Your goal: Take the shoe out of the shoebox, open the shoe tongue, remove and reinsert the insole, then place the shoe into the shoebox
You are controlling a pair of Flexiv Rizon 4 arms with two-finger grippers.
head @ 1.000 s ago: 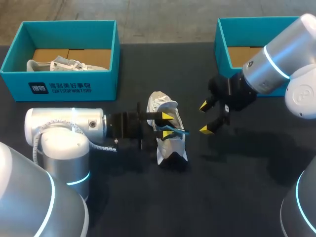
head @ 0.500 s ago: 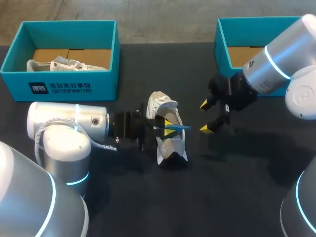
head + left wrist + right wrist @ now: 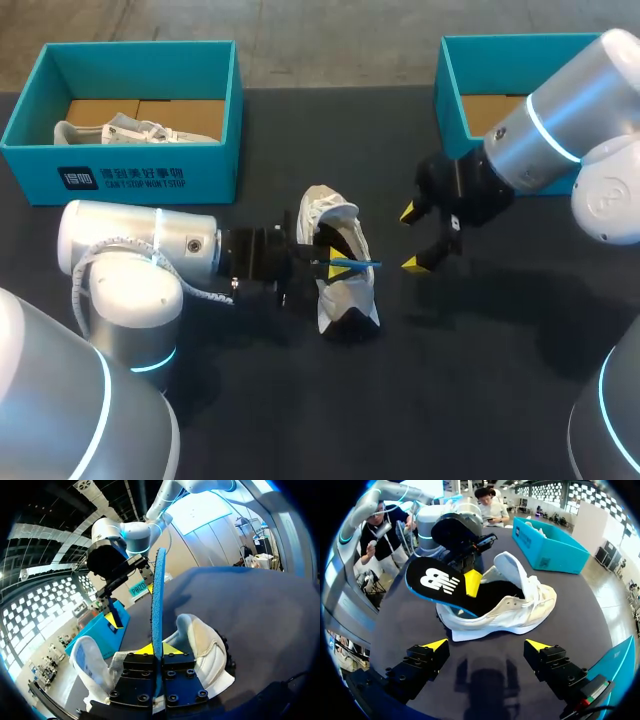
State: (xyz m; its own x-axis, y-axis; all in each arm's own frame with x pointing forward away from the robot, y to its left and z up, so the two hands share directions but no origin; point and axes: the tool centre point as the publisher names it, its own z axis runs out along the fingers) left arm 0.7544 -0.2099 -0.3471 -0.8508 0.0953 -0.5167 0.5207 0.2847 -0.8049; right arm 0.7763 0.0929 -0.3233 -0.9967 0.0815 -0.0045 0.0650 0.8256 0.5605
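Left gripper clamped on the insole, a finger on each face. Insole juts out of the white shoe, one end tucked inside. Shoe sits on the table, between left shoebox and right shoebox. Right gripper hangs beside the shoe, jaws apart, holding nothing

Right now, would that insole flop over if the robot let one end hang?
Probably only a little: the insole juts from the left end effector without sagging. It looks thin edge-on, so it is likely light and bendable.
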